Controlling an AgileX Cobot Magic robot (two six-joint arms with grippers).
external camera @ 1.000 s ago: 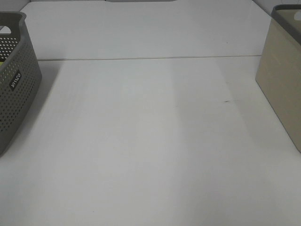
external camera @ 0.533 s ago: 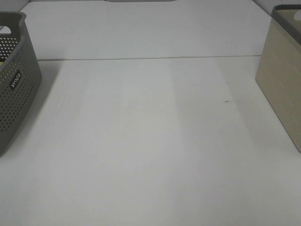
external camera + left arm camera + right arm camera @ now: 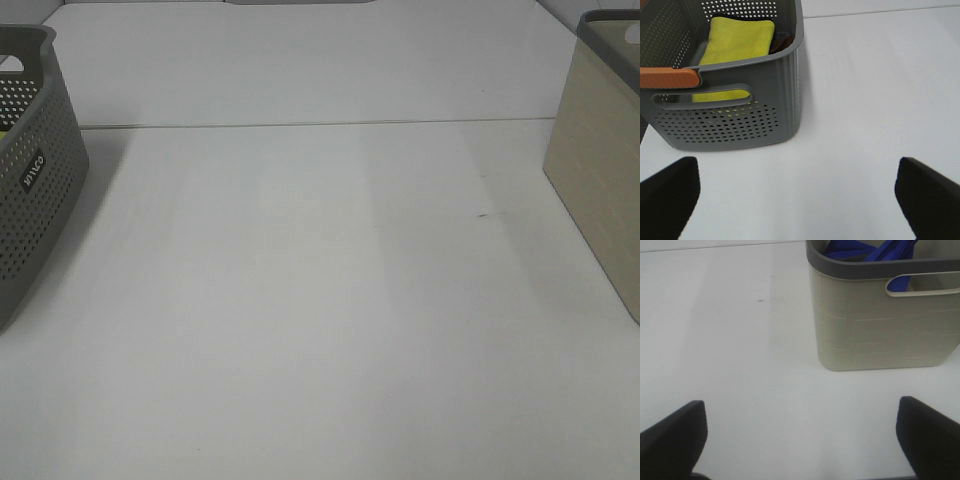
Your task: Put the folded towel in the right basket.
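A folded yellow towel [image 3: 737, 42] lies inside the grey perforated basket [image 3: 740, 120], which stands at the left edge of the high view [image 3: 35, 180]. The beige right basket [image 3: 880, 325] with a dark grey rim holds blue cloth [image 3: 875, 250]; it stands at the right edge of the high view [image 3: 600, 190]. My left gripper [image 3: 797, 200] is open and empty over the table in front of the grey basket. My right gripper [image 3: 800, 440] is open and empty in front of the beige basket. Neither gripper shows in the high view.
A white table [image 3: 320, 300] lies between the two baskets, with a seam [image 3: 320, 124] across its far part and a small dark mark [image 3: 483, 214]. A darker cloth [image 3: 782, 41] lies beside the yellow towel. The grey basket has an orange handle piece [image 3: 667, 78].
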